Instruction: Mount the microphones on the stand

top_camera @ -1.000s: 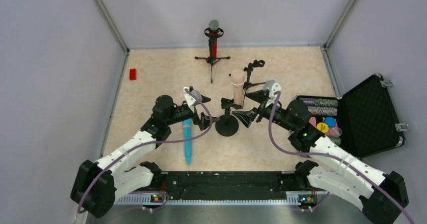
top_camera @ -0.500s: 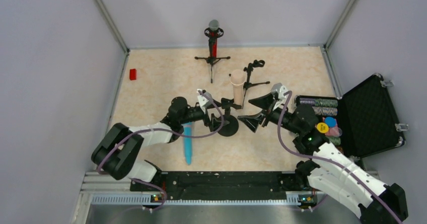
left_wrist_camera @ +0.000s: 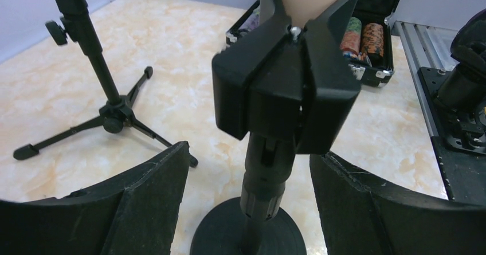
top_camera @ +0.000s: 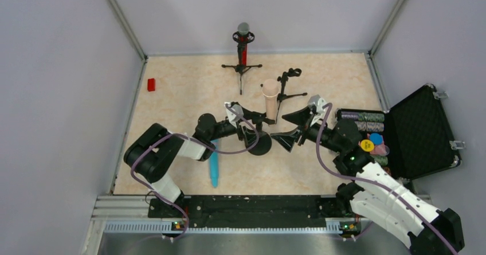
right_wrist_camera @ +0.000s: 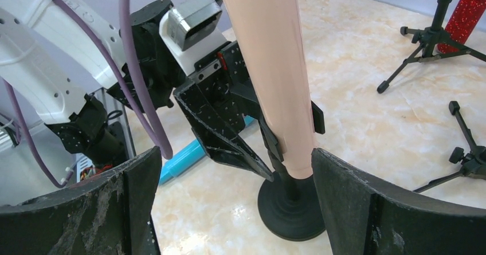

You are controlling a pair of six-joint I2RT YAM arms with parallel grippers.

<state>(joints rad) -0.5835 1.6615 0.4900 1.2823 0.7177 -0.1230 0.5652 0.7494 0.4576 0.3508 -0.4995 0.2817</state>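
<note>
Peach-beige microphone (top_camera: 270, 96) stands clipped — left gripper (top_camera: 248, 135), jaws apart, has slid around the stand post (left_wrist_camera: 265, 177).

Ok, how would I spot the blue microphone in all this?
Look toward the near edge of the marbled table. Just left of the round-based stand, the blue microphone lies flat, partly under the left arm. The red microphone and the beige microphone both stand upright in holders.
</note>
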